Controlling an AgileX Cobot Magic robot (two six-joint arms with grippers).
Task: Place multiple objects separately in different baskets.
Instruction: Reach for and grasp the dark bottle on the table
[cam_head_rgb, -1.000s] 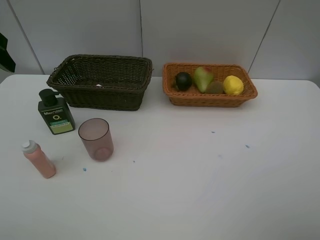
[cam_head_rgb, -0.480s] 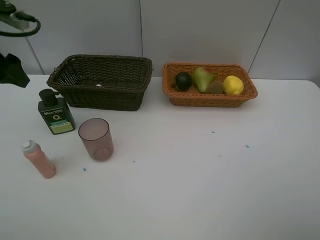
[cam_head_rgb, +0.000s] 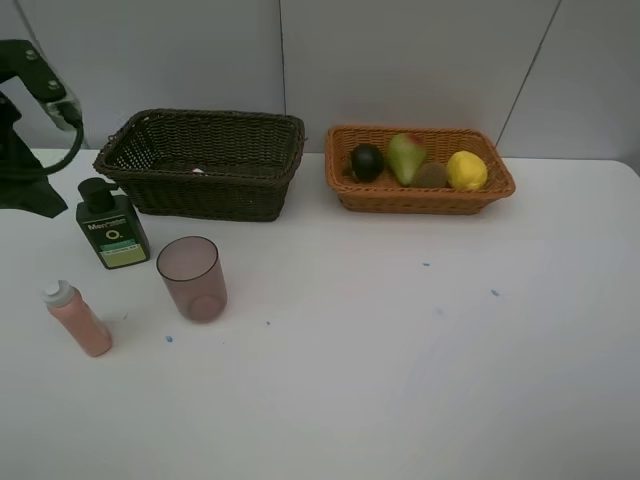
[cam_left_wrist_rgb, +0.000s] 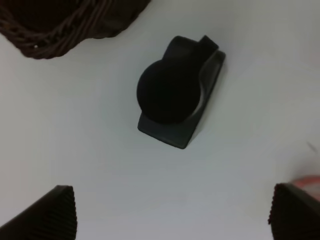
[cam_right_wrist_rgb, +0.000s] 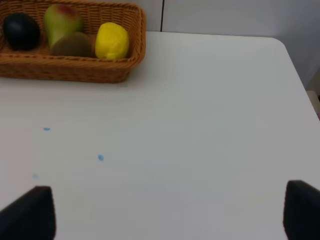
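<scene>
Nearest: pink white-capped bottle and translucent cup, left unsorted. Beyond: dark green bottle, stood upright just before the dark brown basket. The left gripper is held above its cap, jaws wide, judged poised to grasp. Right gripper: spread wide, empty, held clear. Farthest: light basket, where pear, kiwi, lemon and dark round fruit are kept together.

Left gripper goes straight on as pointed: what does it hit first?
Probably the dark green bottle: in the wrist view its black cap lies ahead, between the open fingers of the left gripper. Depth is unclear; it might reach bare table beside it.
</scene>
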